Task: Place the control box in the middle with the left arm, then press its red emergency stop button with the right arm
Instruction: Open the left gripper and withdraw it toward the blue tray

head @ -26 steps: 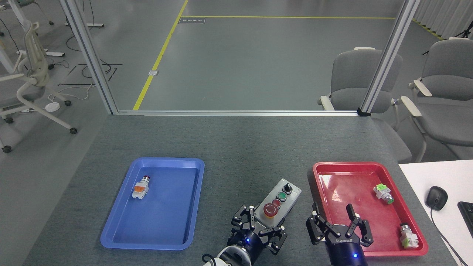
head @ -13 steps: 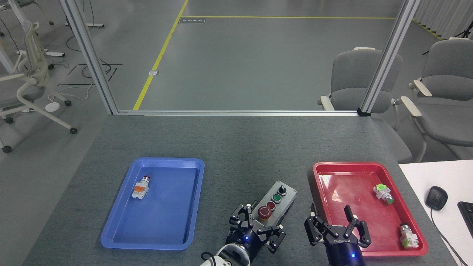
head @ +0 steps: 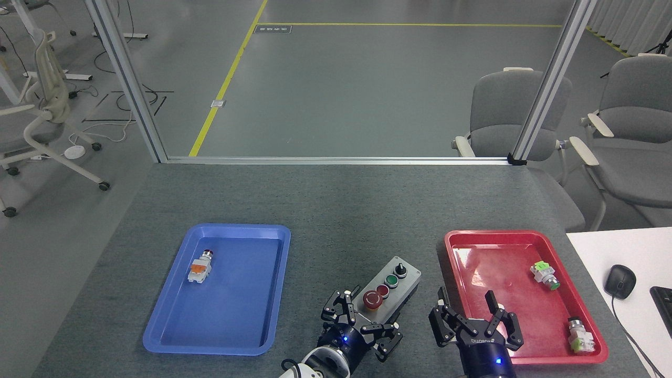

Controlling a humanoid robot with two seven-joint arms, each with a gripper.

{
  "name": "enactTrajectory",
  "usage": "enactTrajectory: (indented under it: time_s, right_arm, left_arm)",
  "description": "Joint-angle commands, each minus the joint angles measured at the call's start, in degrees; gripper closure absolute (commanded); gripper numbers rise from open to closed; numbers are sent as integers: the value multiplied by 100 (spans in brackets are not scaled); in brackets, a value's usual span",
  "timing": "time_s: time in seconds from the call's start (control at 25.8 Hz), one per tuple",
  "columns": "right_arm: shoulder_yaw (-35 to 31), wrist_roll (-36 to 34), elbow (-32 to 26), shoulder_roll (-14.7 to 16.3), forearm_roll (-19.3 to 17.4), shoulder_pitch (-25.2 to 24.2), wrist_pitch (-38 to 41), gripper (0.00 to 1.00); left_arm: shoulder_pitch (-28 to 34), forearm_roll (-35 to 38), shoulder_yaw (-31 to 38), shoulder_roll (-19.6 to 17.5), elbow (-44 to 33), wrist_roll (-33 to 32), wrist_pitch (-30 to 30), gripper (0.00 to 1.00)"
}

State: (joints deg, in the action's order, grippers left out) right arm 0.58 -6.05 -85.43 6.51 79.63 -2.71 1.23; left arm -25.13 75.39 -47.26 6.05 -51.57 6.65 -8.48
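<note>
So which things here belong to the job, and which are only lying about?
For the job: control box, its red emergency stop button, left claw, right claw.
Lying about: blue tray, red tray, loose buttons, mouse.

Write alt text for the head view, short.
A grey control box lies on the dark tabletop between a blue tray and a red tray. The left gripper is at its near end; the right gripper hovers, jaws open.
</note>
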Motion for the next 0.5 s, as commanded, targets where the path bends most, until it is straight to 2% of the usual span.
enactTrajectory:
  time_s: [0.0, 0.19, 0.46]
  right_arm:
    - [21, 25, -9, -62, 79, -2, 0, 1]
    - [21, 33, -18, -194, 237, 7, -9, 1]
    - [74, 51, -18, -344, 448, 7, -35, 1]
  left_arm:
    - [26, -7, 182, -280, -29, 74, 251, 2]
    - [193, 2, 709, -535, -64, 100, 664, 1]
    - [720, 2, 1447, -1220, -1048, 91, 1218, 1]
